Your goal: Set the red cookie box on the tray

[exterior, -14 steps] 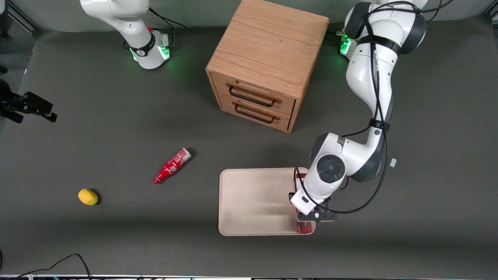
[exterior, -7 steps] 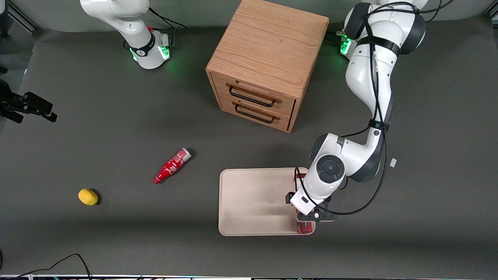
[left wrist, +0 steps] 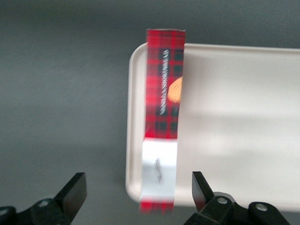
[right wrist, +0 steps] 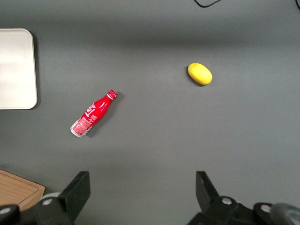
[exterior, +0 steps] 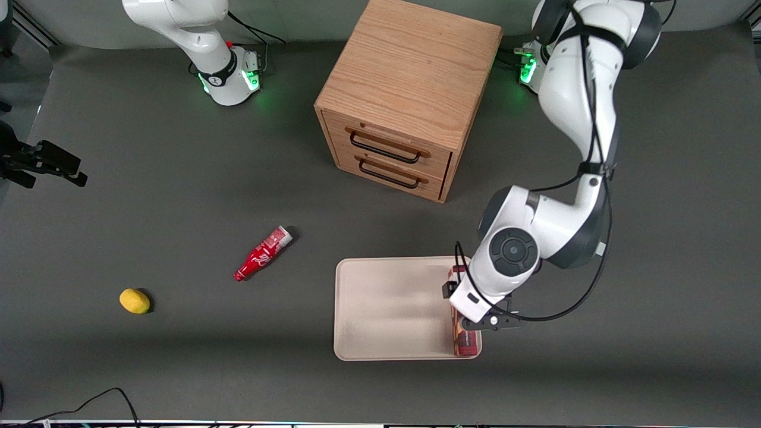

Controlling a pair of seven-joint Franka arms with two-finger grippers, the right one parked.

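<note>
The red cookie box (exterior: 467, 343) (left wrist: 164, 93), dark red plaid with a white panel, lies flat on the cream tray (exterior: 386, 309) (left wrist: 234, 117). It runs along the tray's rim at the edge toward the working arm's end. My left gripper (exterior: 486, 321) (left wrist: 138, 183) hovers above the box's white end, open. Its black fingers (left wrist: 75, 187) stand wide on either side of the box and touch nothing. In the front view the wrist hides the middle of the box.
A wooden two-drawer cabinet (exterior: 410, 89) stands farther from the front camera than the tray. A red bottle (exterior: 263, 253) (right wrist: 93, 114) and a yellow fruit (exterior: 134, 301) (right wrist: 200, 73) lie toward the parked arm's end of the table.
The left arm has lifted and drawn slightly toward its own end of the table. The box stays lying on the tray, with more of it now showing.
</note>
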